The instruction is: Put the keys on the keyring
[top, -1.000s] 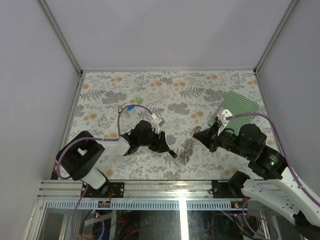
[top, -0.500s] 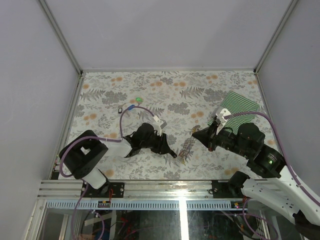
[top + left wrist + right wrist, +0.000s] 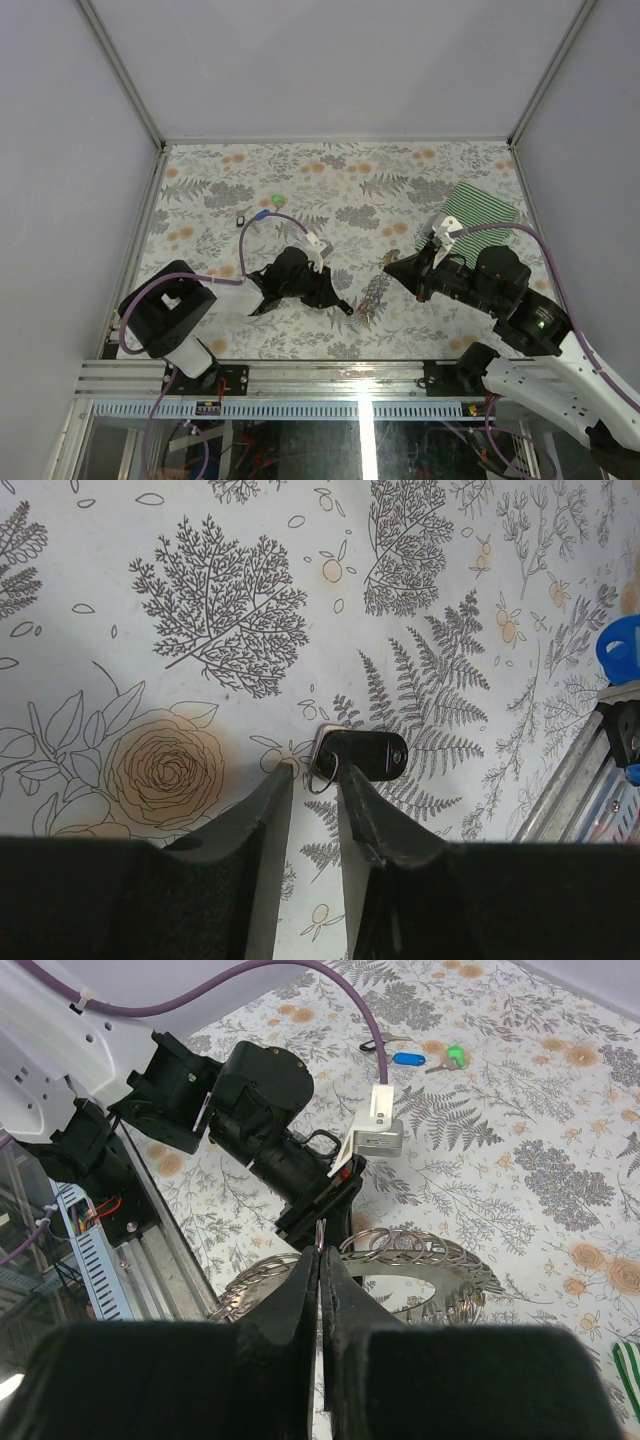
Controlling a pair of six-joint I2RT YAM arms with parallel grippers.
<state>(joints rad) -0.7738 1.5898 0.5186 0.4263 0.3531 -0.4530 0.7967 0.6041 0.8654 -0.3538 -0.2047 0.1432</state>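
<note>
The keyring (image 3: 440, 1282) is a large flat grey ring strung with several small split rings. It hangs tilted above the mat (image 3: 375, 296). My right gripper (image 3: 319, 1258) is shut on one small split ring at its near edge. A black-headed key (image 3: 366, 755) lies flat on the mat with its own small ring (image 3: 322, 771) between the tips of my left gripper (image 3: 313, 778). The jaws are narrowly apart, and the right finger (image 3: 352, 790) touches that ring. Blue (image 3: 262, 213) and green (image 3: 277, 200) keys lie at the far left.
A green striped cloth (image 3: 480, 212) lies at the far right of the floral mat. Another small key (image 3: 243, 216) sits beside the blue one. The left arm's purple cable (image 3: 262, 222) arcs over those keys. The keyring's edge (image 3: 570, 780) shows just right of my left gripper.
The left gripper shifted slightly toward the keyring and its jaws narrowed around the black key's small ring. The right gripper and keyring have barely moved.
</note>
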